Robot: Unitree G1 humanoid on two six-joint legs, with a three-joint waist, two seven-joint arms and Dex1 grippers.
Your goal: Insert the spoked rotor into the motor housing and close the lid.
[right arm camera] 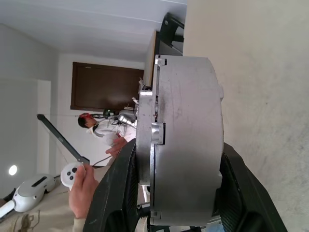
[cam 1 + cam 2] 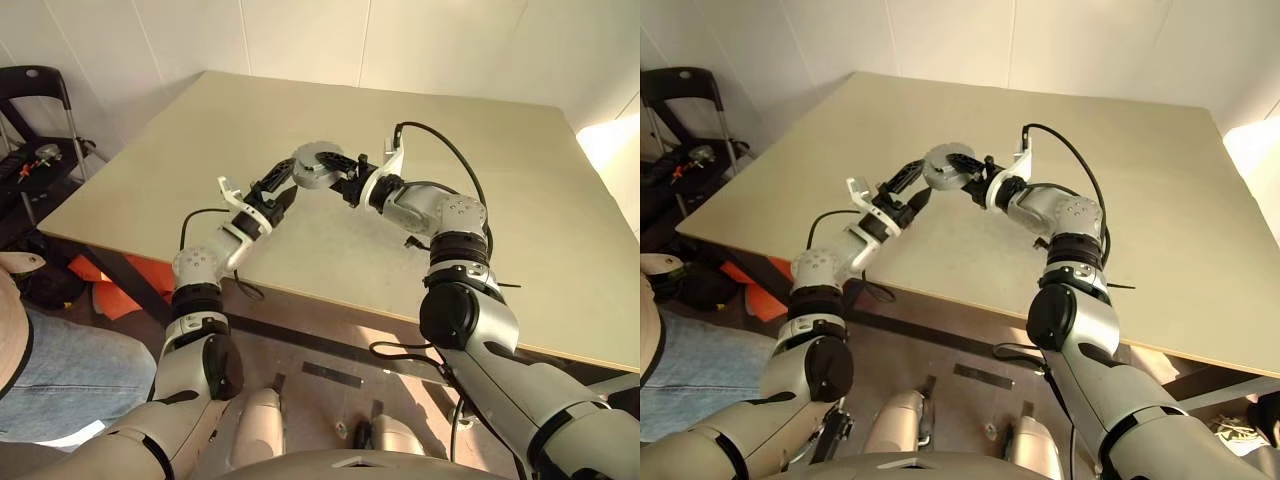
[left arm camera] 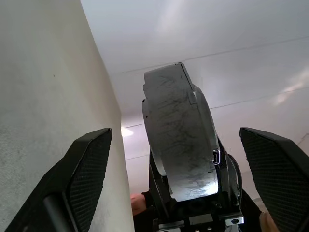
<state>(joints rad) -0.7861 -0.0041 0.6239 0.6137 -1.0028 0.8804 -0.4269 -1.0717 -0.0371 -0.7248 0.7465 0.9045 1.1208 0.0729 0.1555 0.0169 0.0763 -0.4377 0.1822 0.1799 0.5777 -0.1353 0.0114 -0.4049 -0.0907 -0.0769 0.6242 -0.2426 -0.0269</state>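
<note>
Held clear above the beige desk (image 2: 560, 230), the round silver metal motor housing (image 2: 317, 166) with its notched grey lid on sits clamped rim-to-base in the right gripper (image 2: 338, 176), looking rigid, weighty and smooth-walled, while the left gripper (image 2: 277, 190), jaws wide, waits just beside it.

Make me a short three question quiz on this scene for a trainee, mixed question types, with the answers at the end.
1. True or false: the left tool is clamped on the motor housing.
2. Which tool holds the housing? A) left B) right C) neither
3. Fill in: the housing is held ____ the table, not resting on it.

Key:
1. False. Its fingers stand wide apart beside the housing.
2. B, the right tool, with the lid already on the housing.
3. Above.
</note>
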